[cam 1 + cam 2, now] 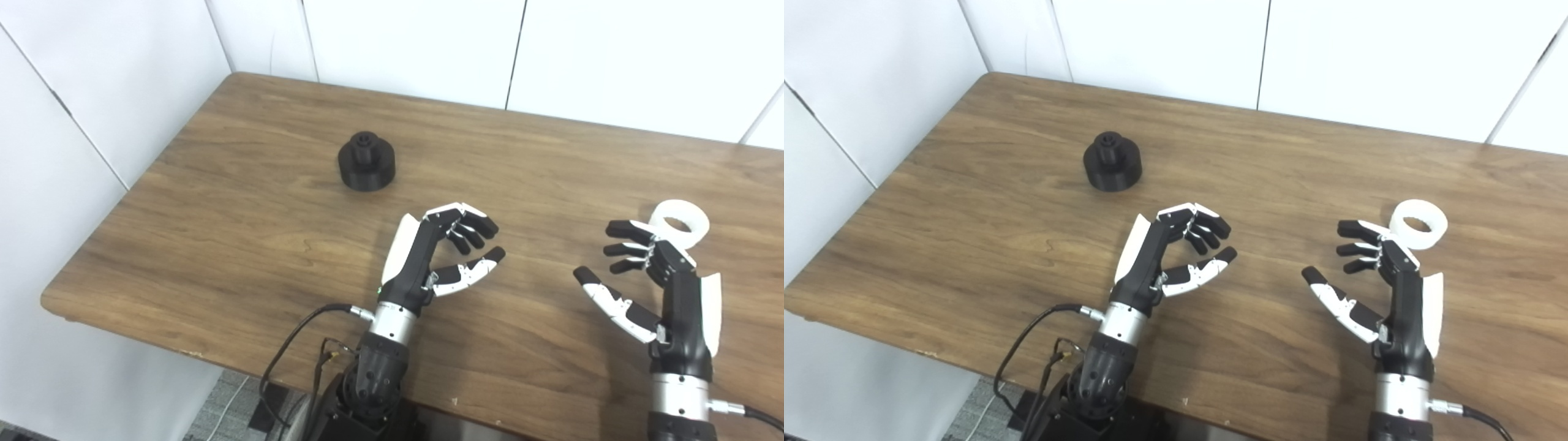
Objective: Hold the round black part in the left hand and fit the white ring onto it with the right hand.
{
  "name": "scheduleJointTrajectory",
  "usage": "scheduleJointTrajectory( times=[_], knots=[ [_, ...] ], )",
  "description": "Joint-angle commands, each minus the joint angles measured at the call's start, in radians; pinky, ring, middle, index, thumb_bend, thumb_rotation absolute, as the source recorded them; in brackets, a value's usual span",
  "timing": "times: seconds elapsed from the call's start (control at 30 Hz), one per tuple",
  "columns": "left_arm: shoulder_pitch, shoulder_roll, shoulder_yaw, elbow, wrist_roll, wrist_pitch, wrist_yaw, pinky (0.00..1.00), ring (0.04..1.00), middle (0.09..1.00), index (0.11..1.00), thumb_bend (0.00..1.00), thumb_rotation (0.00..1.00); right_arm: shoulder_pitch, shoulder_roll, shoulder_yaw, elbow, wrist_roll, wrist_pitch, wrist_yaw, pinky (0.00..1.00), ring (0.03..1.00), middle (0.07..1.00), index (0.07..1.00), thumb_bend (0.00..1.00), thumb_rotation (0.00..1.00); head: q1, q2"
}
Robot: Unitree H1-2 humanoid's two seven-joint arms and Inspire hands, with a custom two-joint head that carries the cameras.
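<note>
The round black part (366, 162) stands on the wooden table (245, 245) at the back left, a small hub on its top. The white ring (1418, 223) lies flat at the right side of the table. My left hand (438, 254) hovers near the table's middle, open, fingers curled and holding nothing, well in front and to the right of the black part. My right hand (1381, 282) is open too, palm facing left, its fingertips (1350, 231) just in front and left of the ring, not touching it.
White wall panels (398, 43) close off the back and left of the table. The table's front edge (153, 340) runs across the lower left, with cables (294, 343) hanging by my left forearm.
</note>
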Motion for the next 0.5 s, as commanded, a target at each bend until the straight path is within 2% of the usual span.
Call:
scheduleJointTrajectory(
  times=[0.0,0.1,0.2,0.3,0.47],
  knots=[
    [-0.026,-0.013,-0.005,0.005,0.022,-0.019,0.020,0.39,0.487,0.543,0.490,0.50,0.06,0.033,0.035,-0.020,0.022,-0.009,-0.032,-0.003,0.45,0.576,0.665,0.658,0.68,0.19,0.002,0.000],
    [-0.034,-0.001,0.002,0.002,0.053,-0.015,0.033,0.39,0.490,0.557,0.491,0.50,0.07,0.031,0.036,-0.019,0.025,-0.015,-0.031,-0.003,0.44,0.572,0.664,0.656,0.68,0.21,0.002,-0.001],
    [-0.044,0.021,0.015,-0.009,0.097,-0.003,0.039,0.42,0.544,0.612,0.494,0.50,0.07,0.029,0.037,-0.018,0.029,-0.014,-0.033,-0.002,0.44,0.573,0.665,0.658,0.68,0.20,0.001,-0.003],
    [-0.056,0.042,0.038,-0.019,0.102,0.001,0.038,0.52,0.656,0.674,0.497,0.50,0.07,0.030,0.038,-0.018,0.027,-0.022,-0.027,-0.003,0.44,0.575,0.665,0.657,0.67,0.21,0.002,-0.004],
    [-0.076,0.063,0.080,-0.041,0.113,0.031,0.038,0.58,0.714,0.714,0.499,0.50,0.08,0.031,0.038,-0.018,0.026,-0.023,-0.022,0.000,0.45,0.581,0.668,0.658,0.67,0.21,0.000,-0.005]
  ],
)
